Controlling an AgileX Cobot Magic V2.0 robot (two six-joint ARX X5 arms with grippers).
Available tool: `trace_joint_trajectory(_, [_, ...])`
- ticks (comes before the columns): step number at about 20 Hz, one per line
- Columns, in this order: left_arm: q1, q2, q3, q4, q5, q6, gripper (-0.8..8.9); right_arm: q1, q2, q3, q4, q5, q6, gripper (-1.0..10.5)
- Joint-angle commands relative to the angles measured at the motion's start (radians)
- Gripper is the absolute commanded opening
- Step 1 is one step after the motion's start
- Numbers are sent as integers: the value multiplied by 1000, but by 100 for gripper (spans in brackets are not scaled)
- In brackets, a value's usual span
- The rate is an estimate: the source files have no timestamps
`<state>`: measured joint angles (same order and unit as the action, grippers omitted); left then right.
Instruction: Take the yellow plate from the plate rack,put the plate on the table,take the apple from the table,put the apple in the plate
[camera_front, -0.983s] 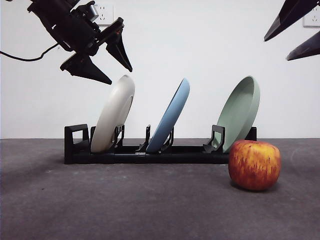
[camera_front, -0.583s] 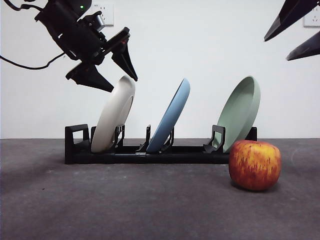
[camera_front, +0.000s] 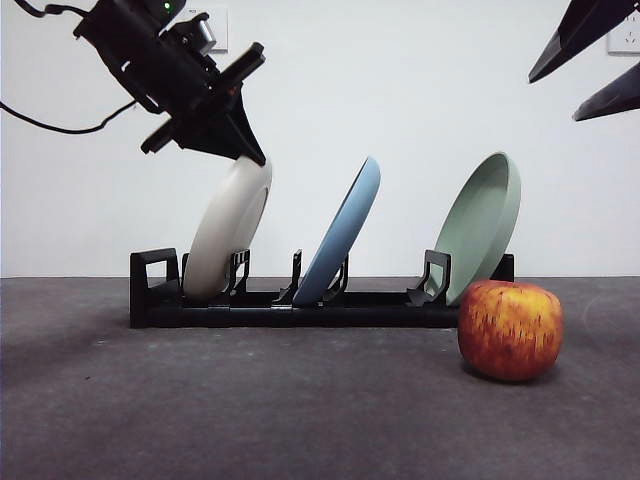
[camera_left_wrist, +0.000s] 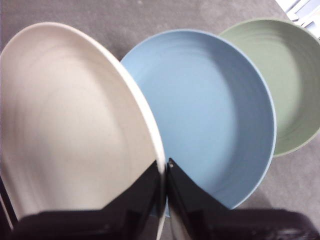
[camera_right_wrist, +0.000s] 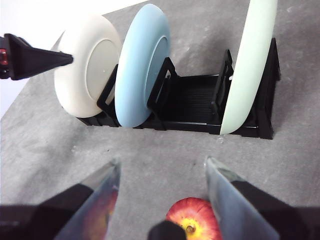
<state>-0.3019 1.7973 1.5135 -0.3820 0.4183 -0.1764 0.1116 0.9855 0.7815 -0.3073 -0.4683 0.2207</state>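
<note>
1. Rim was my chosen hold: my left gripper (camera_left_wrist: 165, 167) had its two jaws drawn nearly together astride the upper edge of the yellow plate (camera_front: 228, 232), one jaw on each face.
2. Whether the pads already pinched it I could not quite tell; the wrist view blurred there.
3. The plate stood tilted in the end slot of the plate rack (camera_front: 152, 290), beside the blue plate (camera_front: 340, 235).
4. I judged it stiff, light and smooth, apt to slip or swing from an edge grip, so a firm, deep bite suited it.
5. The apple (camera_front: 509, 329) sat on the table (camera_front: 250, 400) beneath my right gripper (camera_right_wrist: 162, 172), which hung wide open and empty.
</note>
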Motion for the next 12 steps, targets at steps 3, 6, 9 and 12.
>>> trace_joint_trajectory(3, [-7, -116, 0, -7, 44, 29, -9, 1, 2, 5, 3, 3, -1, 284])
trace_joint_trajectory(6, [-33, -222, 0, -56, 128, 46, -9, 1, 2, 5, 3, 3, -1, 284])
trace_joint_trajectory(9, [-80, -353, 0, -211, 134, 138, -9, 1, 2, 5, 3, 2, -1, 284])
trace_joint_trajectory(12, [-156, -472, 0, -409, 98, 234, -9, 1, 2, 5, 3, 2, -2, 284])
